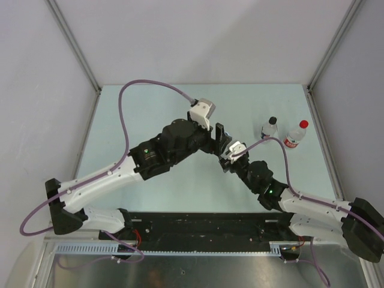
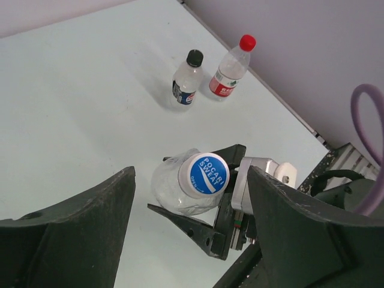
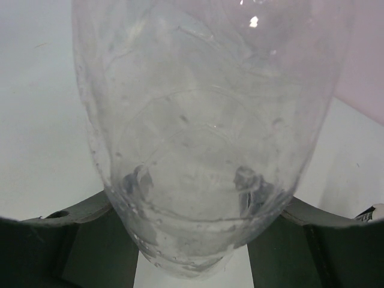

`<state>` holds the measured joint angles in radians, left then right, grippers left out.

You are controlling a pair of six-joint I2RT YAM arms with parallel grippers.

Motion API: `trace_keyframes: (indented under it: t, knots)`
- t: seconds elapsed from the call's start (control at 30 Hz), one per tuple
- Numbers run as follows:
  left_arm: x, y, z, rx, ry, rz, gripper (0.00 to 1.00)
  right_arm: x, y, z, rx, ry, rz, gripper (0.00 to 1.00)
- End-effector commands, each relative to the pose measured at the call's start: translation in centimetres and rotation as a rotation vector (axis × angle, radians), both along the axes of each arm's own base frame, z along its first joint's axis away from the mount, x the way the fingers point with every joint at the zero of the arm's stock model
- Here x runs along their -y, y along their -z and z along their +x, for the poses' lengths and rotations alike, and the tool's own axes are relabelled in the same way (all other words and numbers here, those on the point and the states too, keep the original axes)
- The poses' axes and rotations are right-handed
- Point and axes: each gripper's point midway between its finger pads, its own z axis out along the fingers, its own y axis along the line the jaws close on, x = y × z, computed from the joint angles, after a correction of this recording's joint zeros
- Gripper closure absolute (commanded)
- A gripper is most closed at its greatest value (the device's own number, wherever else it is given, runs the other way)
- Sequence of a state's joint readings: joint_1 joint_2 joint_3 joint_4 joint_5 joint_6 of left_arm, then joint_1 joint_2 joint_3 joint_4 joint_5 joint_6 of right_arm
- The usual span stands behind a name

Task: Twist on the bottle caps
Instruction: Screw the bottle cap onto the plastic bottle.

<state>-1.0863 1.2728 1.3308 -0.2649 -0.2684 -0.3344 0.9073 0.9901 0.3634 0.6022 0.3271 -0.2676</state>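
Clear plastic fills the right wrist view: the Pocari Sweat bottle [image 3: 204, 138], its base end toward that camera, sits in the right gripper [image 3: 198, 246], whose dark jaws press against its body from both sides, clenched on it. Seen from the left wrist, this bottle points its neck at the camera. The Pocari Sweat cap [image 2: 204, 174], blue on top with a white rim, sits on that neck; how far it is threaded on cannot be told. The left gripper [image 2: 191, 177] is lined up on the bottle's cap end with its jaws released, one to each side of the cap and apart from it, gripping nothing.

Beyond the Pocari Sweat bottle, well apart from it, two more bottles stand upright on the pale surface [image 2: 78, 102]. The black-capped bottle [image 2: 183, 87], with a dark blue label, is the nearer of the two to the Pocari Sweat bottle, and its black cap [image 2: 194, 57] is on its neck. The red-capped bottle [image 2: 227, 75], with a red-and-white label, stands just beside that one on the side away from the Pocari Sweat bottle, its red cap [image 2: 247, 42] on.
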Motion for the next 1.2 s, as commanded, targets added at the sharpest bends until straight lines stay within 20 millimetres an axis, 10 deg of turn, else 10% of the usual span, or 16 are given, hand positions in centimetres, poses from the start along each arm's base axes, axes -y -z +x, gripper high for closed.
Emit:
trace_keyframes:
  t: [0.0, 0.37, 1.17]
  knots:
    - [0.4, -2.4, 0.5, 0.006, -0.054, -0.073, 0.22, -0.5, -2.5, 0.7, 0.051, 0.021, 0.031, 1.0]
    - [1.2, -1.8, 0.7, -0.006, -0.056, -0.063, 0.43, -0.8, -2.1, 0.8, 0.05, 0.022, 0.008, 1.0]
    - [0.9, 0.5, 0.4, -0.026, -0.07, -0.02, 0.52, -0.9, -2.5, 0.8, 0.052, 0.015, 0.019, 1.0]
